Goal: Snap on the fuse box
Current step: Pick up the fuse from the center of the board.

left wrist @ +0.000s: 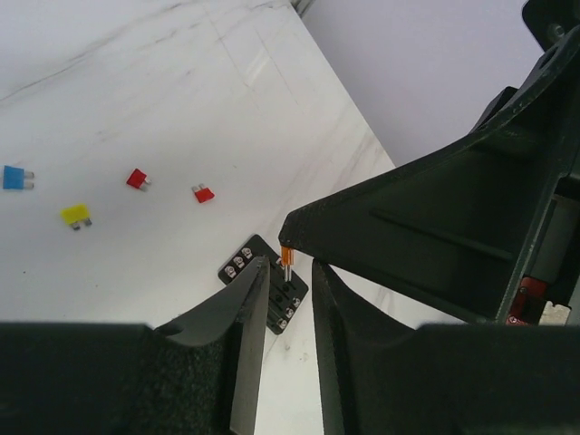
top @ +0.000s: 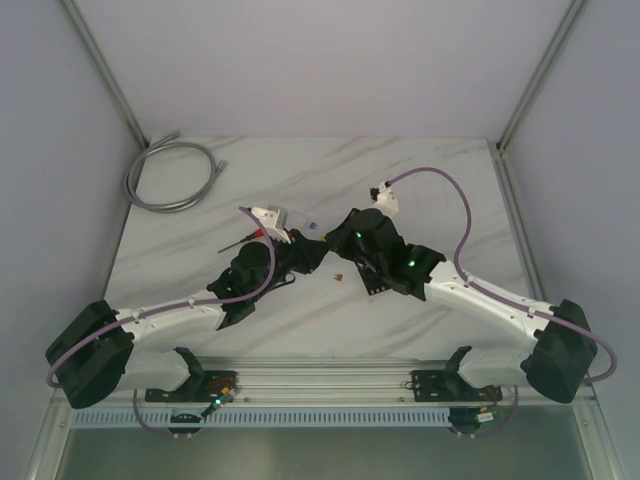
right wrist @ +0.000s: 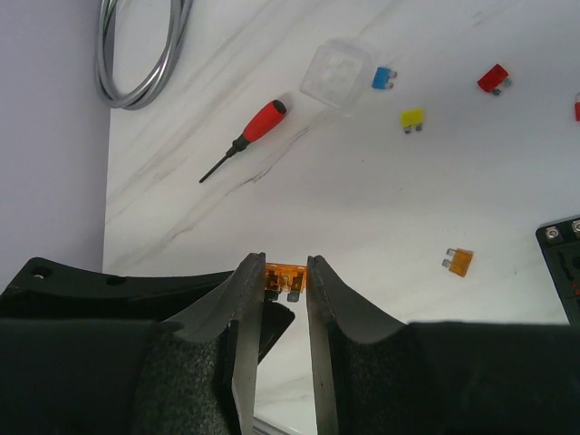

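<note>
one fuse box (left wrist: 241,261) lies flat near the middle of the table (top: 430,200), where the two arms meet, well below the tips of the left gripper (left wrist: 290,272). it is a small black plastic square with slots and a row of pale round contacts along one edge. there are six small blade fuses: two orange, two red, one blue, one yellow. the first orange fuse (right wrist: 283,275) is pinched between the fingers of the right gripper (right wrist: 284,266), its metal prongs pointing down over the fuse box; they do not touch it. the second orange fuse (right wrist: 460,262) lies loose on the table near the box. the two red fuses (left wrist: 137,178) (left wrist: 203,193), the blue fuse (left wrist: 14,178) and the yellow fuse (left wrist: 75,215) are scattered farther off, well apart from the box. the left gripper's fingers stand a narrow gap apart with nothing between them; one finger overlaps the box's edge in its own view, but does not touch it. there is one screwdriver (right wrist: 245,138) with a glossy red handle and a thin dark shaft, one clear square cover (right wrist: 335,72) with rounded corners just beside the blue fuse, and one grey cable (top: 170,175) coiled at the far left corner. the table is smooth and white with grey marble veins, enclosed by plain pale lilac walls and metal corner posts.
</note>
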